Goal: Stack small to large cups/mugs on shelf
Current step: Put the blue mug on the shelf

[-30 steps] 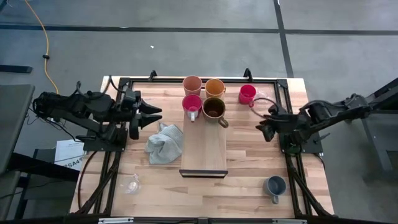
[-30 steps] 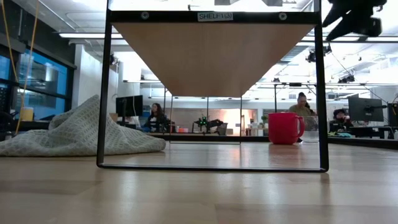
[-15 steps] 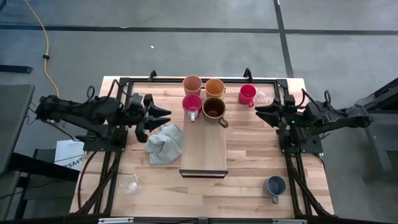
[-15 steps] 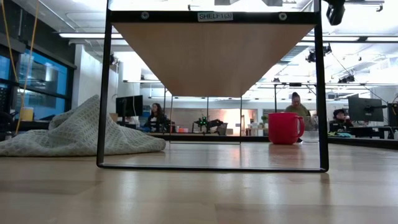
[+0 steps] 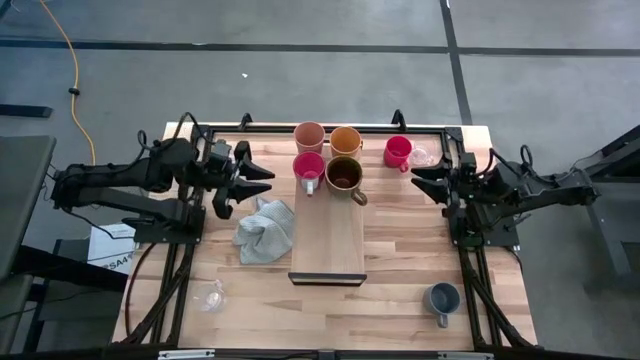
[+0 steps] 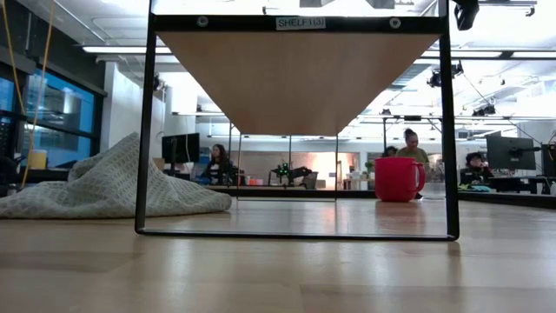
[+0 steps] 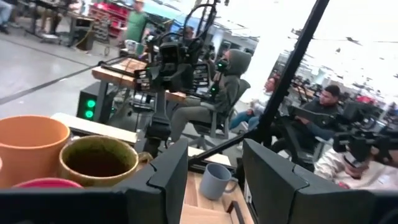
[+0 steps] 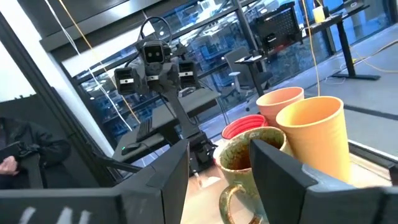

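The light-wood shelf (image 5: pixel 327 240) stands mid-table on a black frame (image 6: pixel 146 130). On its far end stand a peach cup (image 5: pixel 309 136), an orange cup (image 5: pixel 345 139), a pink mug (image 5: pixel 308 166) and a brown mug (image 5: pixel 343 175). A red mug (image 5: pixel 398 151) and a clear glass (image 5: pixel 424 157) stand on the table to the shelf's right. A blue-grey mug (image 5: pixel 441 298) stands near right, a second clear glass (image 5: pixel 210 296) near left. My left gripper (image 5: pixel 262 180) is open and empty left of the pink mug. My right gripper (image 5: pixel 420 182) is open and empty near the clear glass.
A crumpled grey cloth (image 5: pixel 265 230) lies on the table against the shelf's left side. Black rails (image 5: pixel 470 245) run along both table sides. People sit at desks in the room beyond the table (image 6: pixel 217 161).
My left gripper has gone toward the table's right edge, closer to the pink mug. My right gripper has risen and moved a little toward the far edge, turning level toward the shelf.
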